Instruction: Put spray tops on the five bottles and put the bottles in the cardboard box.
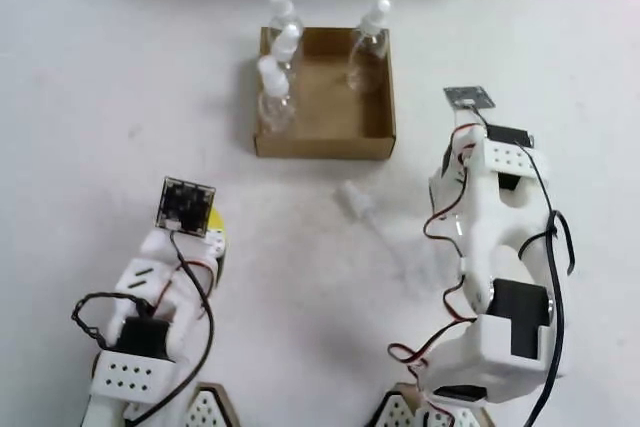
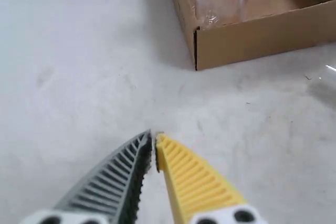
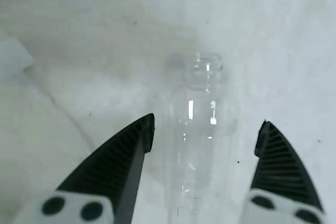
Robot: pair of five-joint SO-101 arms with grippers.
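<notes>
the white table (image 1: pixel 100 97) carries everything. the right arm (image 1: pixel 495 247) sits at 4 o'clock from the table's middle and the left arm (image 1: pixel 160 287) at 7 o'clock. the cardboard box (image 1: pixel 325 137) lies at 12 o'clock, well apart from both arms. four clear bottles (image 1: pixel 273 97) stand upright inside it, each with a spray top on: three along its 9 o'clock wall and one near its 2 o'clock corner.

a fifth, bare bottle (image 3: pixel 202 108) lies on the table with its neck uncapped, between the spread fingers of the right gripper (image 3: pixel 205 129), which is released and seems not to touch it, though the glass is faint. a loose spray top (image 1: pixel 355 199) lies at 6 o'clock from the box, its tube trailing toward the right arm. the left gripper (image 2: pixel 155 137) is clenched on nothing, its tips meeting above bare table.
</notes>
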